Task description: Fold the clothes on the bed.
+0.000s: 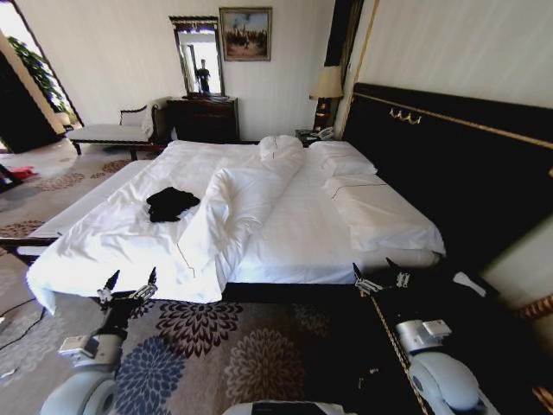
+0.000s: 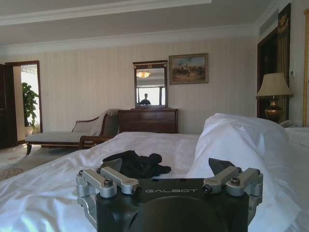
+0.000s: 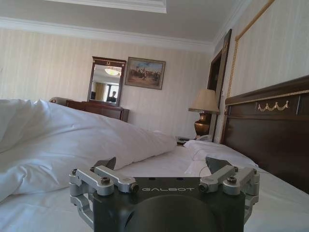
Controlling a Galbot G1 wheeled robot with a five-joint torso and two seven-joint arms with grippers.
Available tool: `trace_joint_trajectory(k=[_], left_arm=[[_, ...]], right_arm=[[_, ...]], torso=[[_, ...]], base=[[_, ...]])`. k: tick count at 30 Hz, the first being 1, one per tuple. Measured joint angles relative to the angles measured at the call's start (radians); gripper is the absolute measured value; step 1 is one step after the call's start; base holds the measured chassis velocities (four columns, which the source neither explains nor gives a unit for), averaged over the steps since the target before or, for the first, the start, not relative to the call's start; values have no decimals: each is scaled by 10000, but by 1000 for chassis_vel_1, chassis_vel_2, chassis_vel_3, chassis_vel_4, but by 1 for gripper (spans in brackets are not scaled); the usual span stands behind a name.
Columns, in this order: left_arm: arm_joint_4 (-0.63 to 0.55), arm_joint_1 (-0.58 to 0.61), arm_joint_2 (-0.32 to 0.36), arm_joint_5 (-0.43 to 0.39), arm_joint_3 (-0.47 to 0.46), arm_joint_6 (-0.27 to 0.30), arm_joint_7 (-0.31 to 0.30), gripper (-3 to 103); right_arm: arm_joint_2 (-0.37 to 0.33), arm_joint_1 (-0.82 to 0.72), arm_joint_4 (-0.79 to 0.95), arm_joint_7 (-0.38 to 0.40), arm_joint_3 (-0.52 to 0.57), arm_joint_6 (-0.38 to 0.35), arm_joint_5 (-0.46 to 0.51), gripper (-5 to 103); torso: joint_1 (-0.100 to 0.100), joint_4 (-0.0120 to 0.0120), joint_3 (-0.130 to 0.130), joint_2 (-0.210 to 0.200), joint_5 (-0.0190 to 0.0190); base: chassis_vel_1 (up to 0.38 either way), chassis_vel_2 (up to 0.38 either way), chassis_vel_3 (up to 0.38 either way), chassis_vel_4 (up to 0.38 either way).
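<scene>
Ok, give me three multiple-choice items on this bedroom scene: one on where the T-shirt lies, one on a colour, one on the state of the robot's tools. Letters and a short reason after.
1. Where does the black T-shirt lie?
A. on the carpet
B. on the white duvet, on the robot's left side of the bed
C. on the pillows

2. What colour is the headboard?
A. white
B. pale green
C. dark, near black

3. How do the left tool and right tool stand?
A. both open, holding nothing, at the near bed edge
B. left shut on the T-shirt
C. both shut on the duvet

Answers: 1 B, the head view shows it bunched up on the duvet, left of the raised fold. 2 C, it rises dark behind the white pillows. 3 A, both wrist views show spread fingers with nothing between them.
</scene>
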Motion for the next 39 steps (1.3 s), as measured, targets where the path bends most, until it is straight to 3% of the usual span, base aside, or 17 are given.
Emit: trace_joint_trajectory(k=[27,39], left_arm=[[-58,203,-211,7,24,-50,36,100],[116,138,-191,-52,69,-68,41,100]], right_arm=[[228,77,-104,-11,-263,26,-301,100],[344,131,-203,74,-353,-48,-457,100]], torso=[[2,0,1,-1,1],[0,-1,0,-1,3]], base=[[-155,168,147,-169],[91,217,-77,-206]])
